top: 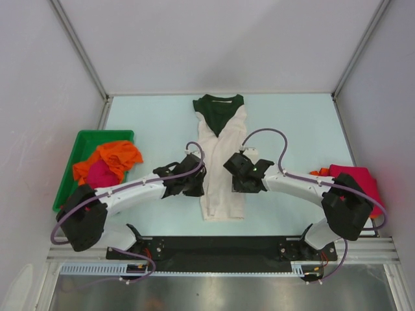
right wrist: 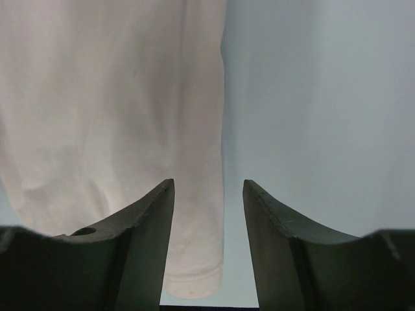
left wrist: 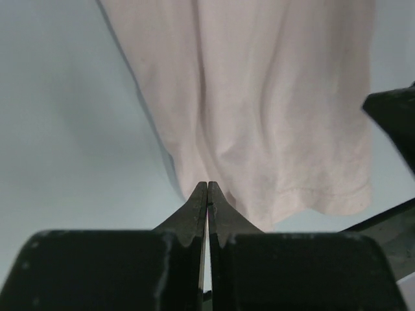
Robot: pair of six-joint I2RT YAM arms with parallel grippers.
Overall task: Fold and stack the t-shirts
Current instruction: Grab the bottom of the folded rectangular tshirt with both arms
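Pale blue table (top: pixel 305 129), grey walls (top: pixel 39 97); a cream shirt (top: pixel 220 184) lies folded lengthwise mid-table. Left gripper (left wrist: pixel 207 186) is pressed closed at its edge, perhaps touching; right gripper (right wrist: pixel 209 183) gapes over the opposite edge.

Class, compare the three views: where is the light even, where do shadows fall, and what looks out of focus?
Top external: even, soft light, everything sharp. Left wrist: the left pincer is dark and slightly blurred; the cream t-shirt is sharper, with a thin shadow along its left edge. Right wrist: the right pincer is likewise soft-edged, the shirt's folds gently shaded.
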